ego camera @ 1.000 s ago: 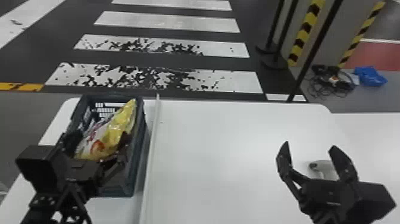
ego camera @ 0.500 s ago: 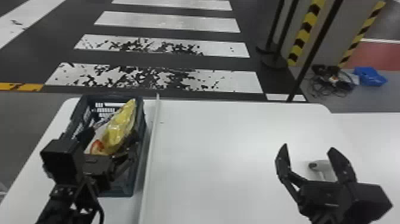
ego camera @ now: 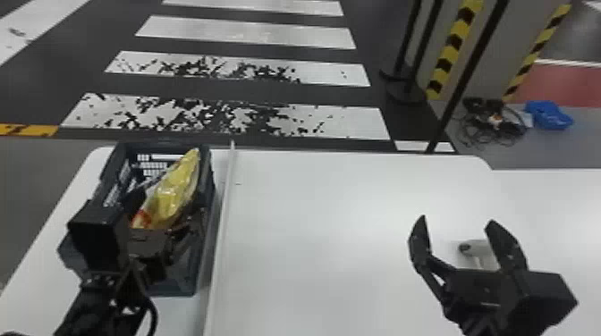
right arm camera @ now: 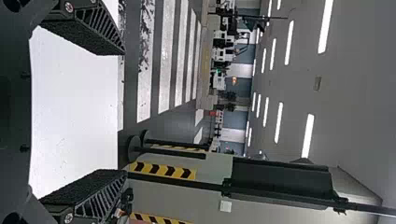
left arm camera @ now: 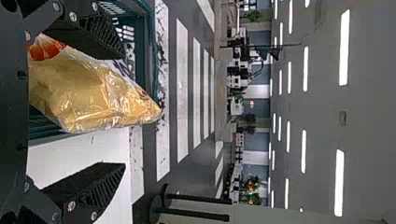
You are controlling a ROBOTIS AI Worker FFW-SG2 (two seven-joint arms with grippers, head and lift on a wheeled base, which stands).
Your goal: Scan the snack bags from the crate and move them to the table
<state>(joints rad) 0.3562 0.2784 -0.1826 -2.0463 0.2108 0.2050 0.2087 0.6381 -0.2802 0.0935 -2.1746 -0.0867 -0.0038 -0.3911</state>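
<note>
My left gripper (ego camera: 165, 210) is over the dark crate (ego camera: 203, 178) at the table's left, around a yellow snack bag (ego camera: 172, 192) that leans up inside it. In the left wrist view that gripper (left arm camera: 123, 107) stands open; the yellow bag (left arm camera: 88, 95) lies between its fingers, close to one, with a wide gap to the other. The crate (left arm camera: 148, 60) is beyond the bag. Parked at the right over the table, my right gripper (ego camera: 456, 221) is open and holds nothing; in the right wrist view the gripper (right arm camera: 123, 112) has bare table behind it. A white scanner (ego camera: 478, 248) rests behind its fingers.
A raised white strip (ego camera: 223, 214) runs front to back on the white table (ego camera: 322, 214), just right of the crate. Beyond the far edge, black posts (ego camera: 404, 89), cables (ego camera: 492, 118) and a blue bag (ego camera: 548, 114) are on the floor.
The left gripper has moved right and slightly forward over the crate, around the yellow bag, which looks more upright and narrower from the head. My right arm has barely shifted.
</note>
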